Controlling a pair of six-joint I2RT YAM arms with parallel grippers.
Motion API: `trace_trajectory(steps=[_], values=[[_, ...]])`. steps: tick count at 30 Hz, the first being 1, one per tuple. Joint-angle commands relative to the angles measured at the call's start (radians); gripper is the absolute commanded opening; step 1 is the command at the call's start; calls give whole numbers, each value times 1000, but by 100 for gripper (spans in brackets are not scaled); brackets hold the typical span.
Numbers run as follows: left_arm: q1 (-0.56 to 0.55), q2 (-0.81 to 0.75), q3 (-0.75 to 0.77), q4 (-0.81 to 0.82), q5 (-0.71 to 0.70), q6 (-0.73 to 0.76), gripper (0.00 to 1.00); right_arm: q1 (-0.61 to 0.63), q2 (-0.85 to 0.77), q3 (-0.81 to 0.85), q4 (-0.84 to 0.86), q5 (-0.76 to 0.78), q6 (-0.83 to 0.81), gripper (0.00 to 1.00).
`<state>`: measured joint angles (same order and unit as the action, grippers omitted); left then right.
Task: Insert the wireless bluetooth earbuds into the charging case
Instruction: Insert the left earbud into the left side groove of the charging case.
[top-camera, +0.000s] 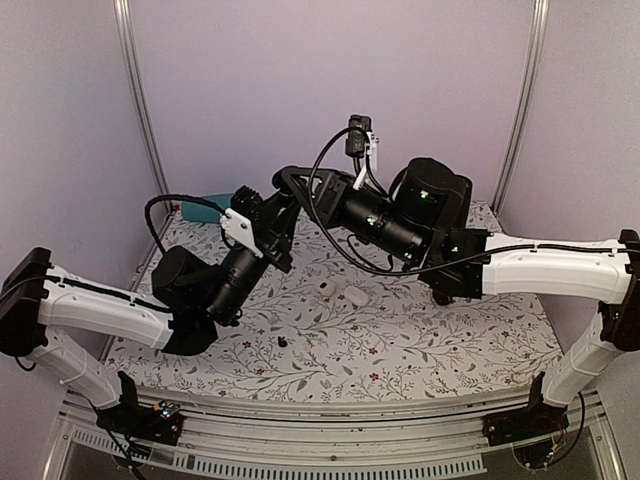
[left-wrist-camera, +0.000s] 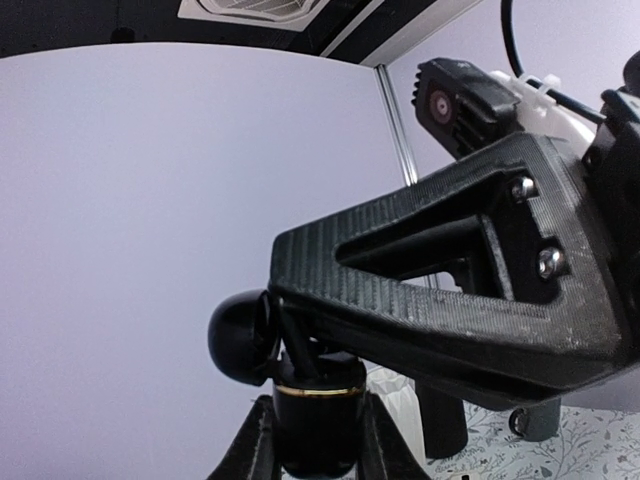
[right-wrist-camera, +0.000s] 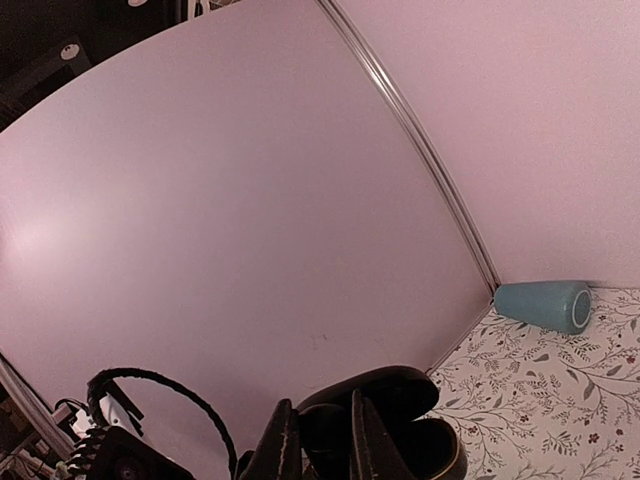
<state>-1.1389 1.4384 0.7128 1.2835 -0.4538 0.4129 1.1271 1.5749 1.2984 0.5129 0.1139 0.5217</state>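
Both grippers meet in the air over the back left of the table. My left gripper (top-camera: 270, 218) (left-wrist-camera: 320, 445) is shut on the small black charging case (left-wrist-camera: 318, 415), which has a gold rim; its round lid (left-wrist-camera: 240, 335) hangs open to the left. My right gripper (top-camera: 293, 174) (right-wrist-camera: 325, 445) reaches into the open case (right-wrist-camera: 425, 445) from the right. Its fingers stand close together on a small dark rounded lump, which looks like an earbud. A tiny black bud-like thing (top-camera: 283, 342) lies on the floral cloth near the front.
Two small white pebble-like items (top-camera: 325, 288) (top-camera: 357, 295) lie mid-table. A teal cup (top-camera: 208, 206) (right-wrist-camera: 545, 305) lies on its side at the back left corner. A white ribbed vase (left-wrist-camera: 395, 395) stands behind the case. Walls enclose the back and sides.
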Motion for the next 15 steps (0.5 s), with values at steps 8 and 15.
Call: trace_trajectory(steps=[8,15], values=[[-12,-34,38,-16,7,-25,0,1,13,-21,-33,-46,-5,4],[2,-57,52,-35,-17,-82,0,1,11,-32,-35,-57,-27,4]])
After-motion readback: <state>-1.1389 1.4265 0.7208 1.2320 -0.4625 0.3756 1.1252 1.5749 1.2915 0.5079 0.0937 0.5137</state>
